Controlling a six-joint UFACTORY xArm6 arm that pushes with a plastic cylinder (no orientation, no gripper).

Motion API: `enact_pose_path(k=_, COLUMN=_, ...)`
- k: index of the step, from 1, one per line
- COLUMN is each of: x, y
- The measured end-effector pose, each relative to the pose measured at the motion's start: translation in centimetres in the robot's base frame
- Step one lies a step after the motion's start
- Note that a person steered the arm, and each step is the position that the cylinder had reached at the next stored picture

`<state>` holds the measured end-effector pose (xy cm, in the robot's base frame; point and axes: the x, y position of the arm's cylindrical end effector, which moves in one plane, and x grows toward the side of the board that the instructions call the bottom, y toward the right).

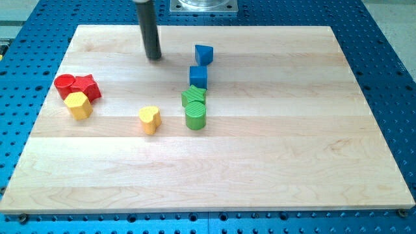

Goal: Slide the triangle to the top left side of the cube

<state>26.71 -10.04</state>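
Observation:
A blue triangle block [203, 54] lies near the view's top centre. A blue cube [198, 77] sits just below it, touching it. My tip [153, 58] rests on the board to the left of the triangle, about a block's width or more away, touching no block. The rod rises from it toward the view's top.
A green star-like block [193, 96] and a green cylinder [195, 115] sit right below the cube. A yellow heart block [150, 119] lies left of them. A red cylinder [64, 84], a red star block [86, 87] and a yellow hexagon block [78, 104] cluster at the view's left edge.

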Motion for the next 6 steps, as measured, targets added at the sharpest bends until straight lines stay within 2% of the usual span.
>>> enact_pose_path(k=1, x=-1.9, y=6.0)
enact_pose_path(k=2, x=-1.7, y=12.4)
enact_pose_path(k=4, x=-0.6, y=14.7)
enact_pose_path(k=5, x=4.0, y=13.8)
enact_pose_path(k=6, x=4.5, y=1.8)
